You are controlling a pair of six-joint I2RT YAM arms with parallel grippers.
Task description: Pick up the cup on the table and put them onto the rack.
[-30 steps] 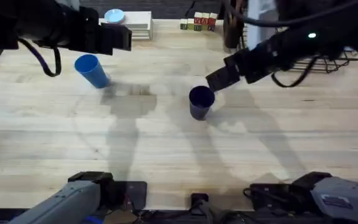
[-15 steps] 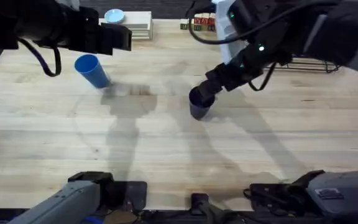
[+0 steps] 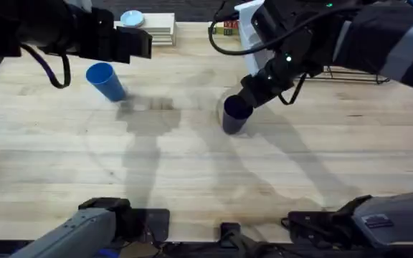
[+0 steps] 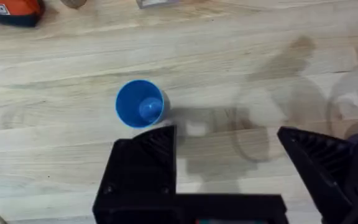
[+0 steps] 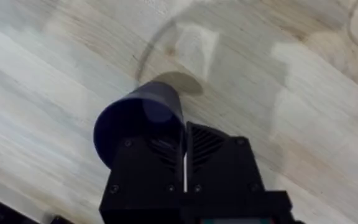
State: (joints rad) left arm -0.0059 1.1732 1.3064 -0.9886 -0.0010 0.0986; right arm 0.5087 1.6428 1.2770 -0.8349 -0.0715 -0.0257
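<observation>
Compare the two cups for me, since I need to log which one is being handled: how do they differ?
The dark navy cup is pinched at its rim by the right end effector; the light blue cup stands free, with the open left end effector above it. The navy cup is held over mid-table, the light blue one toward the far left. Both are open-topped cups, but only the light blue one is standing on the wooden table.

The rack [image 3: 357,74] was mostly hidden behind the right arm [image 3: 350,36] in the overhead view; only a strip of black wire showed. The right gripper [image 5: 185,155] covered the near rim of the dark cup [image 5: 138,121] in its wrist view. The left arm [image 3: 56,32] was cut off by the overhead view's top and left edges. The small blocks [image 3: 224,27] at the table's far edge were too small to read. An orange object [image 4: 8,9] was cut off at the left wrist view's corner.
</observation>
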